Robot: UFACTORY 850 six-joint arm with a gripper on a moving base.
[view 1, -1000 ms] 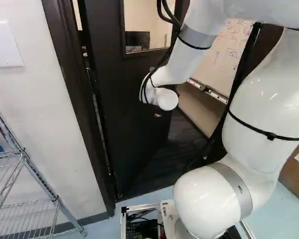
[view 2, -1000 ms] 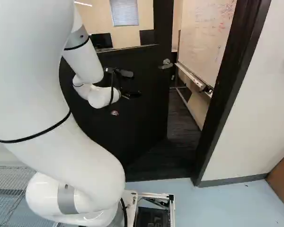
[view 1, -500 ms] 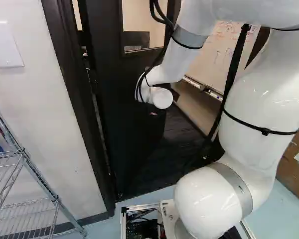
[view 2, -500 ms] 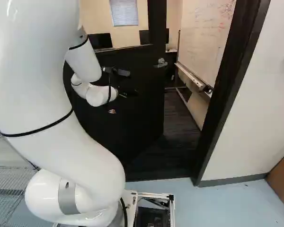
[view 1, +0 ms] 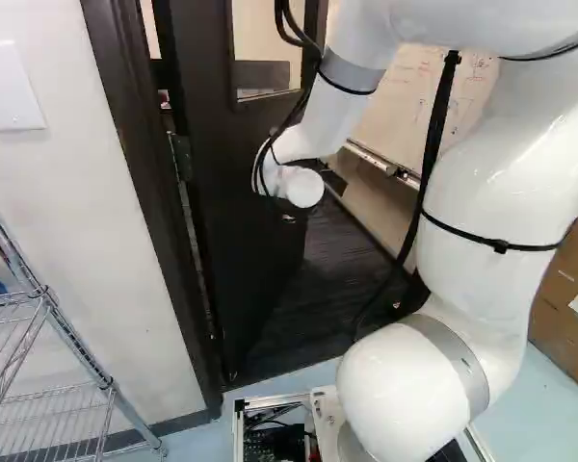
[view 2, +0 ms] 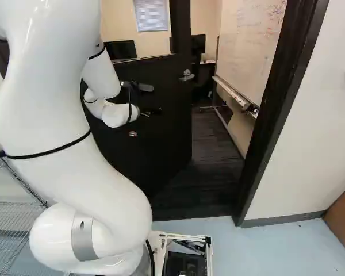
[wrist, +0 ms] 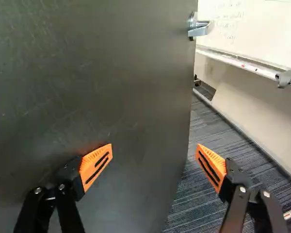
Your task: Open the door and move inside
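The dark door stands part-way open, swung away into the room on its hinges at the left. My gripper is at the door's near face in the right base view, lower than the lever handle. In the wrist view my gripper is open, with nothing gripped. One orange finger pad lies close over the door face; whether it touches I cannot tell. The other finger reaches past the door's free edge, over the dark floor. The silver handle is ahead of the fingers, near that edge.
The door frame bounds the opening on the right. Inside stand a whiteboard and dark striped flooring. A wire shelf is at the left of the left base view, a cardboard box at its right.
The door has swung further into the room, widening the gap at its free edge. My arm has shifted leftward and ahead along with it. The base has not moved.
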